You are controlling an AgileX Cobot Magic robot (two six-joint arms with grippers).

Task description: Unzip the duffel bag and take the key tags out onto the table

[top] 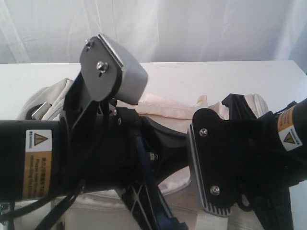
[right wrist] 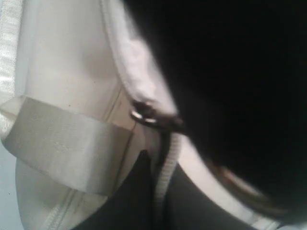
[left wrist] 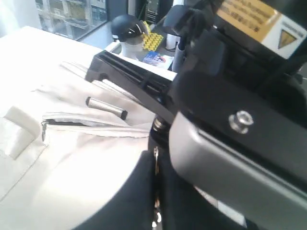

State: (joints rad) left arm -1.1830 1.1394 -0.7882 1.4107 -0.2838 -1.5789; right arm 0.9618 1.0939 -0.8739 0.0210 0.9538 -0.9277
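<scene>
The cream-white duffel bag (top: 168, 108) lies on the white table (top: 216, 76), mostly hidden behind both arms. In the left wrist view my left gripper (left wrist: 156, 191) is shut on a thin metal zip pull (left wrist: 156, 155) at the end of the bag's partly open zip line (left wrist: 96, 125). My right gripper (right wrist: 160, 191) is shut on the bag's ribbed zip edge (right wrist: 165, 177), beside a webbing handle (right wrist: 62, 148) and a metal strap ring (right wrist: 144, 115). A dark opening (right wrist: 230, 72) shows beyond the right gripper. The key tags are hidden.
The right arm's wrist housing (left wrist: 240, 143) hangs close over my left gripper. A small grey cylinder (left wrist: 105, 106) lies on the bag's top. Past the table's edge stand a dark rounded object (left wrist: 127, 24) and a yellow thing (left wrist: 153, 40). White curtain (top: 192, 28) backs the table.
</scene>
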